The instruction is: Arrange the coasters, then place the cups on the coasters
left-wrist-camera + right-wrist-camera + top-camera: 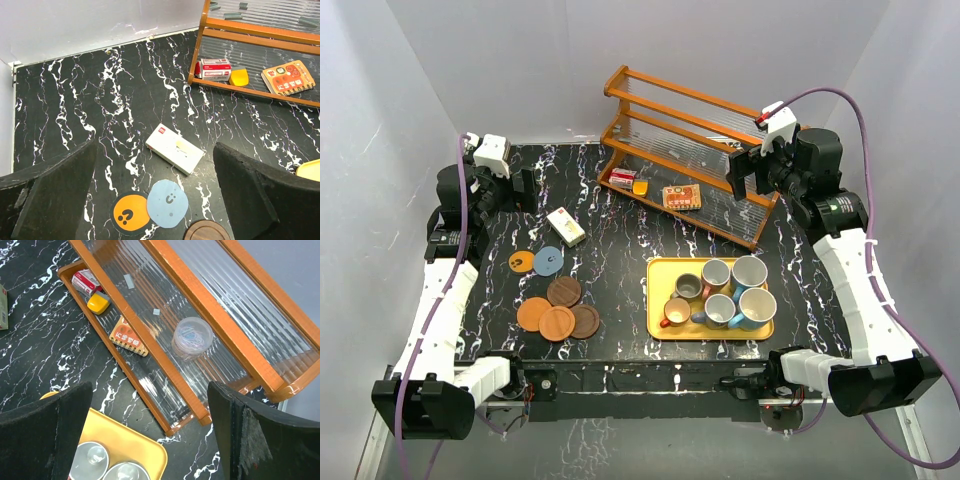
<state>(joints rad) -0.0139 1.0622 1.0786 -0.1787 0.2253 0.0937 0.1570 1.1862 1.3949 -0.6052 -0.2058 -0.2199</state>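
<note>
Six coasters lie at the left front: an orange one, a blue-grey one, a dark brown one, and three more touching in a row nearer the front. Several cups stand together on a yellow tray at the right front; two cup rims show in the right wrist view. My left gripper hangs open and empty above the back left. My right gripper is open and empty over the rack's right end.
A white box lies behind the coasters. An orange wooden rack stands tilted at the back, holding a staple box, a yellow piece, a small notebook and a clear plastic cup. White walls enclose the table.
</note>
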